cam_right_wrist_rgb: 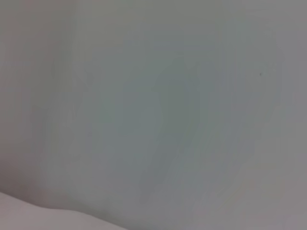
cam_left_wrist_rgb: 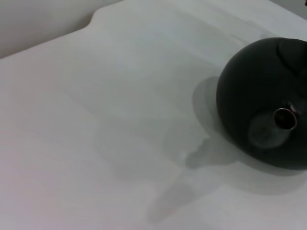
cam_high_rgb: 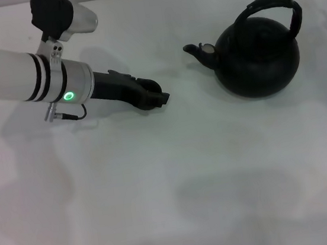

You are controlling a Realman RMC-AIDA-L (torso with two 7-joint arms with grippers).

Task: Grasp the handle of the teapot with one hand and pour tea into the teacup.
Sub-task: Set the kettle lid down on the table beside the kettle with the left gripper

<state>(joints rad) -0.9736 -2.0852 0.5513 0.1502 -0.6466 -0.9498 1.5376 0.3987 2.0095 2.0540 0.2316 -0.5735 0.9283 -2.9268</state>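
Teapot (cam_high_rgb: pixel 257 57) sits upright on the white table (cam_high_rgb: pixel 171 187), toward the right and far side in the head view; round black body, short spout (cam_high_rgb: pixel 199 52) pointing toward the robot's left, pale spot at its tip; handle (cam_high_rgb: pixel 271 4) arches over the top, ribbed and black, nothing touching it. Left wrist view shows the same pot (cam_left_wrist_rgb: pixel 261 100) from the spout side, spout mouth (cam_left_wrist_rgb: pixel 284 118) facing the camera, only bare table beside it.

Teacup: not made out in any view; cannot say where it is.

Left gripper (cam_high_rgb: pixel 154 96) hangs low over the table, left of the pot and pointing toward the spout; near it but apart, a clear strip of table between; whether the fingers are closed, or hold anything, the angle makes hard to judge, so cannot tell for sure. White forearm (cam_high_rgb: pixel 26 76) with green light behind it.

Right gripper: not in view; right wrist view shows only a plain pale surface.

Progress, as judged: cannot tell whether teacup is grasped; handle ungrasped, pot unlifted, no pour. Left to do: reach the handle, close on it, lift, tilt.
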